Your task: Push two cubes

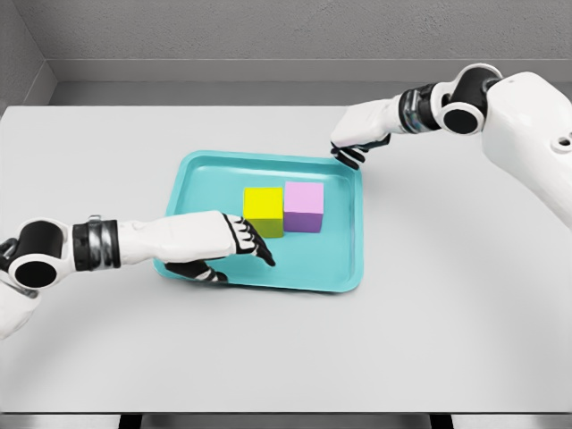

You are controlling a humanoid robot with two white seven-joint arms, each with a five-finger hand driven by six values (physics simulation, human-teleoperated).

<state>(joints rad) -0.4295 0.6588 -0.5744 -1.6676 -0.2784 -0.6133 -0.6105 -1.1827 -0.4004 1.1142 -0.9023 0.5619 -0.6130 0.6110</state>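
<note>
Head view: one camera, looking down on a teal plastic tray (192, 170) lying near the middle of a pale grey table (286, 357).
Cubes: a yellow cube (263, 204) and a pink cube (304, 197) are sitting side by side, faces touching, in the middle of the tray, pink at 3 o'clock of yellow.
Left hand: the left hand (214, 246) is reaching in from 9 o'clock, over the tray's near-left part, fingers (255, 246) stretched out together, holding nothing, tips lying just below the yellow cube's front face.
Right hand: the right hand (357, 143) is hovering at the tray's 1 o'clock corner, fingers curling loosely down, gripping nothing.
Step in hand: looks like lining up the push on the yellow cube.
Doing it well: I'd be keeping the fingers flat and low on the yellow face, pushing towards 3 o'clock so both cubes slide together without twisting; the tray rim is close on that side.
Surface: smooth and matte.
Room: grey walls (268, 36) are closing in at 12 and 9 o'clock.
</note>
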